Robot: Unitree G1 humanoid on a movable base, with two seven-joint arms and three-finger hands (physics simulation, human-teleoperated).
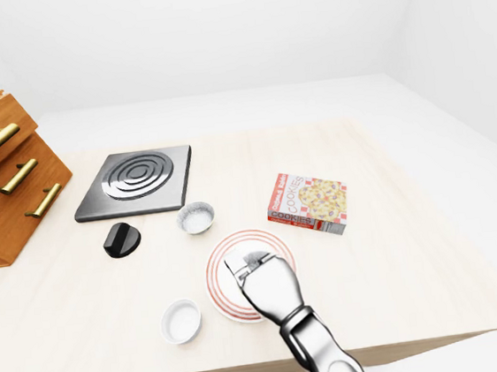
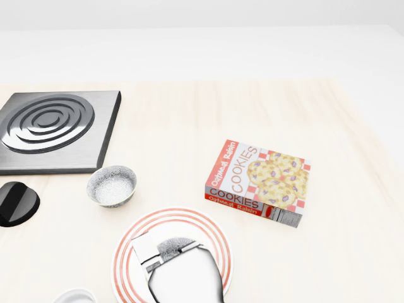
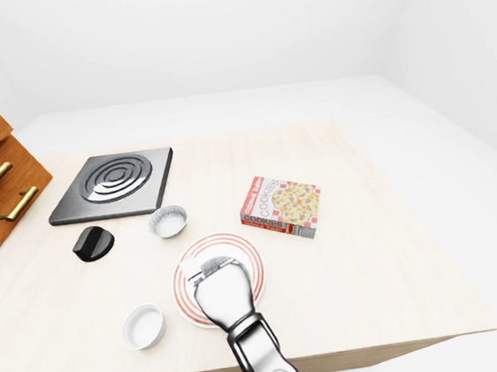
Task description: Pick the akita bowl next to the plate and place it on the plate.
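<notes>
A pale wooden table (image 1: 398, 250) fills the scene, and a white plate (image 2: 205, 228) with red rings lies near its bottom edge in the left-eye view, a little left of centre. Well to the upper left of the plate, at the table's left side, stands a wooden drawer cabinet (image 1: 9, 189) with brass handles. Above and left of the plate lies a square grey hob (image 1: 137, 182) with raised concentric rings. To the upper right of the plate, apart from it, a red and white cookie box (image 2: 259, 180) lies flat, label up. The robot's silvery arm (image 1: 325, 360) rises from the bottom of the view and its right hand (image 2: 180, 271) is over the lower middle of the plate, hiding that part. Only the back of the hand and some finger parts show, so whether it is clenched or released cannot be told; nothing is seen in it. The akita bowl (image 2: 112, 185), speckled grey and white, stands upright on the table just beside the plate's upper left rim, apart from the hand. A black knob (image 2: 16, 203) lies further left of the plate, beyond the akita bowl. A small white bowl (image 1: 181, 321) sits just beside the plate's lower left rim.
</notes>
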